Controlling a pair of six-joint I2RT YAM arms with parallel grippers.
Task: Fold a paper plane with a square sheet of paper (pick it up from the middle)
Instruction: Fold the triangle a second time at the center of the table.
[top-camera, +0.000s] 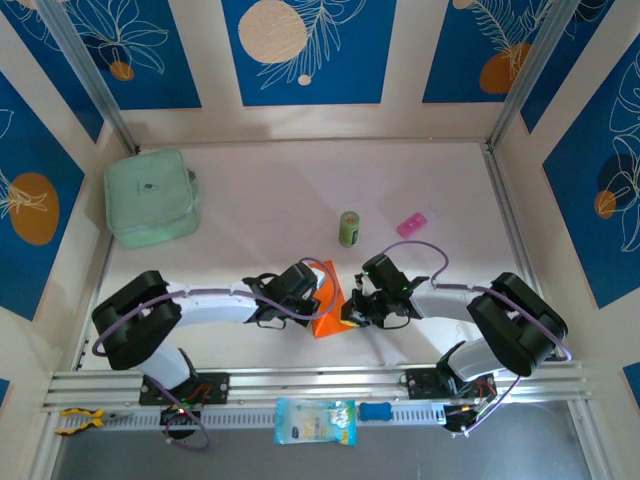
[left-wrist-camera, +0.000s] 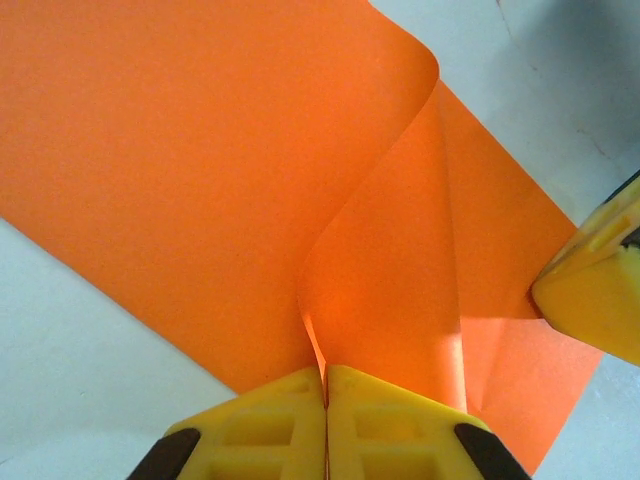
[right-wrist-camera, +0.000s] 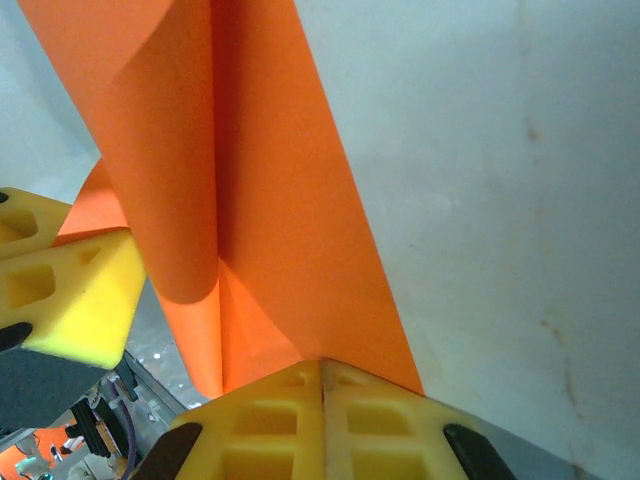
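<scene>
Square sheet of paper (top-camera: 328, 315) sat just on the near side of the green can (top-camera: 348, 228). Left jaws pinched one edge, right jaws pinched the opposite one, both pressed tight. Only a loose curl showed, no sharp crease. Looked early: nose, wings and centre fold all left.

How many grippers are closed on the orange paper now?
2. The left gripper pinches the square sheet of paper on its left side; the right gripper pinches the opposite side.
</scene>
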